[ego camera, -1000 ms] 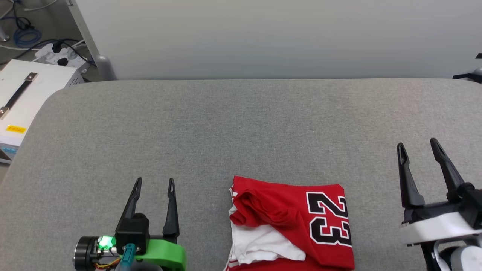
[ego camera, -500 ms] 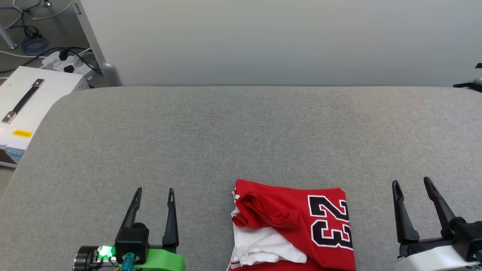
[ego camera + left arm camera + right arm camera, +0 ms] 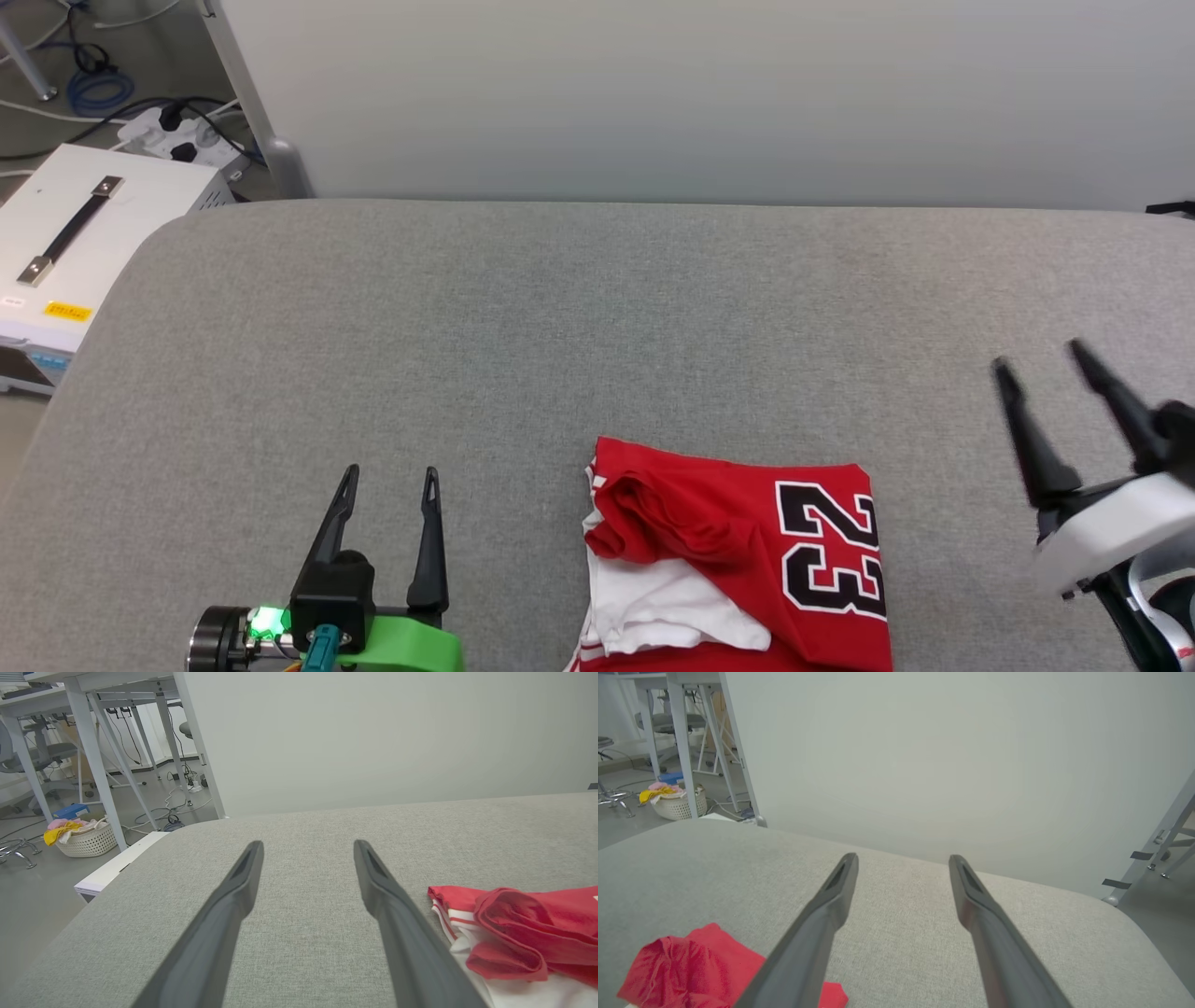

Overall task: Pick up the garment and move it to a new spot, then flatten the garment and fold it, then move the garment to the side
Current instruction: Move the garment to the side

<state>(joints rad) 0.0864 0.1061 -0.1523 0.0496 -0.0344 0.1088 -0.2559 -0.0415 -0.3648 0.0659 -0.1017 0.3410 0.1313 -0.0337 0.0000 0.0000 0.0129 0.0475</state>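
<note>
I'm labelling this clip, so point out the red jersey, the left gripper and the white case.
red jersey (image 3: 747, 551), head view, red panel beside the number.
left gripper (image 3: 392, 469), head view, midway between its fingertips.
white case (image 3: 140, 224), head view, top face beside its handle.

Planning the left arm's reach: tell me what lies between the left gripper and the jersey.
Bare grey padded surface, nothing else, between the left gripper and the jersey; the head view shows it.

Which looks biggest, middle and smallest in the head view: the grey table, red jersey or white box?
Largest: grey fabric-covered table.
Then red jersey shirt.
Smallest: white box with black handle, though farther and cropped.
</note>
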